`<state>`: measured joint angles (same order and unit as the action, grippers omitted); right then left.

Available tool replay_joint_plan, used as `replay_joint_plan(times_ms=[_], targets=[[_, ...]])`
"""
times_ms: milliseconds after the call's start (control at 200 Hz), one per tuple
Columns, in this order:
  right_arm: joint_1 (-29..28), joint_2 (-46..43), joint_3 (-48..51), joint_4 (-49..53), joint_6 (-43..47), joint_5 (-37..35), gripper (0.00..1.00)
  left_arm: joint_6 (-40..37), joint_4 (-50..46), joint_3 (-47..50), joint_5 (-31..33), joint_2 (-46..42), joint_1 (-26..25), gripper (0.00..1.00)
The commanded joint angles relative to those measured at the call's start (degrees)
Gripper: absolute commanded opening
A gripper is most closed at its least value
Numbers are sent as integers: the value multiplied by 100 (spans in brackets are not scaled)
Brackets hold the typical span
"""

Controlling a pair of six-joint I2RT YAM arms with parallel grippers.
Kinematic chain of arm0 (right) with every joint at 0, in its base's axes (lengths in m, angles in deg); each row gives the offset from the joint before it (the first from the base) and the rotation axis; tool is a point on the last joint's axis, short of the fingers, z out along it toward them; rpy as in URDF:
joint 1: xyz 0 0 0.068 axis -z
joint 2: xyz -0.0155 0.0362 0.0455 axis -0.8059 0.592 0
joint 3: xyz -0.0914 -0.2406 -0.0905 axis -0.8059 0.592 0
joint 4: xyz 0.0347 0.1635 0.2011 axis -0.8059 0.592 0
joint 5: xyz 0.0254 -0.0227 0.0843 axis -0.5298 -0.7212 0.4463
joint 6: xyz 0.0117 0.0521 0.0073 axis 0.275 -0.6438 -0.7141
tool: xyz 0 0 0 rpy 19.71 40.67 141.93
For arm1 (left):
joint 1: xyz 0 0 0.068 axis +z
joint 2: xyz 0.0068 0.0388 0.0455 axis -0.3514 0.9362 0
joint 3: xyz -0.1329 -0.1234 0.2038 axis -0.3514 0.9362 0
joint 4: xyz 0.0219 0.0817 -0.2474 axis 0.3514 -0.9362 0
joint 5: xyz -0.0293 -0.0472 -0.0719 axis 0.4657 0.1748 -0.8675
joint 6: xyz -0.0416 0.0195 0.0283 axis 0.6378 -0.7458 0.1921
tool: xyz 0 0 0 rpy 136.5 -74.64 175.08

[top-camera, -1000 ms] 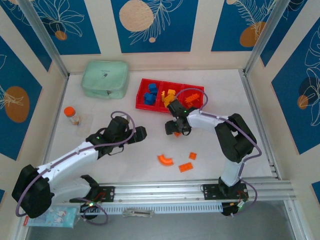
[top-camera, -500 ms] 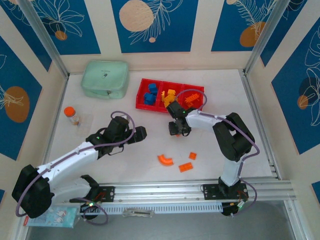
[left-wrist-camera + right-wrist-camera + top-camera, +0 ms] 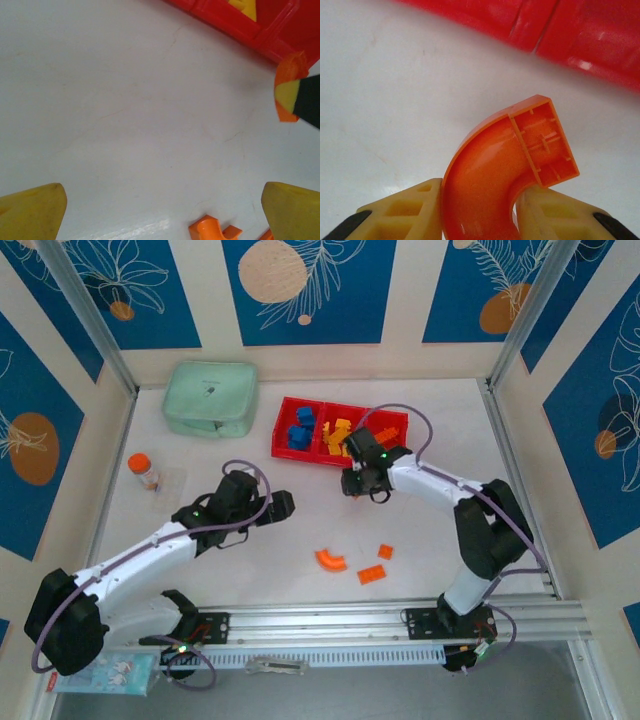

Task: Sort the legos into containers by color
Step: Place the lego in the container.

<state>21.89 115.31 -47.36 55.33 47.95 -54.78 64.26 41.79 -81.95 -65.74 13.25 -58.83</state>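
White table (image 3: 300, 540), red tray (image 3: 278, 445) at the back. My right gripper (image 3: 477, 210) is clamped on an orange arch (image 3: 495, 165) just short of the tray. Next I carry it over the right compartment (image 3: 395, 423) and release. My left gripper (image 3: 160, 210) is spread and empty. Since a second ago the right arm has moved closer to the tray, and the left hasn't moved.

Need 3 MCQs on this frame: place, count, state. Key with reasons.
1. The blue bricks lie in which compartment of the red tray? A left B middle C right
2. Loose orange bricks on the table: A one B three C six
3. The right gripper is: A open, empty B shut on an orange arch C shut on a yellow brick
Key: 1 A, blue sits at the tray's left end. 2 B, an arch, a flat and a small one. 3 B, both fingers press the arch.
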Motion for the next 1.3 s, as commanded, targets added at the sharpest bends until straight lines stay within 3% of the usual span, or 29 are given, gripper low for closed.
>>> replay_joint_plan(times_ms=[0, 370, 625, 855, 1295], targets=[[317, -130, -468, 276, 167, 37, 36, -199, 70, -343, -191, 181, 34, 99], [1373, 1275, -2187, 372, 567, -100, 37, -400, 312, -1209, -636, 1262, -5, 99], [1569, 1956, -3141, 611, 582, -87, 63, -393, 393, -1424, -712, 1576, -5, 99], [1361, 1184, -2440, 522, 377, 147, 69, -445, 231, -1377, -664, 1389, -4, 99], [571, -589, -213, 835, -235, 326, 80, -490, -64, -520, -690, 573, -6, 99]])
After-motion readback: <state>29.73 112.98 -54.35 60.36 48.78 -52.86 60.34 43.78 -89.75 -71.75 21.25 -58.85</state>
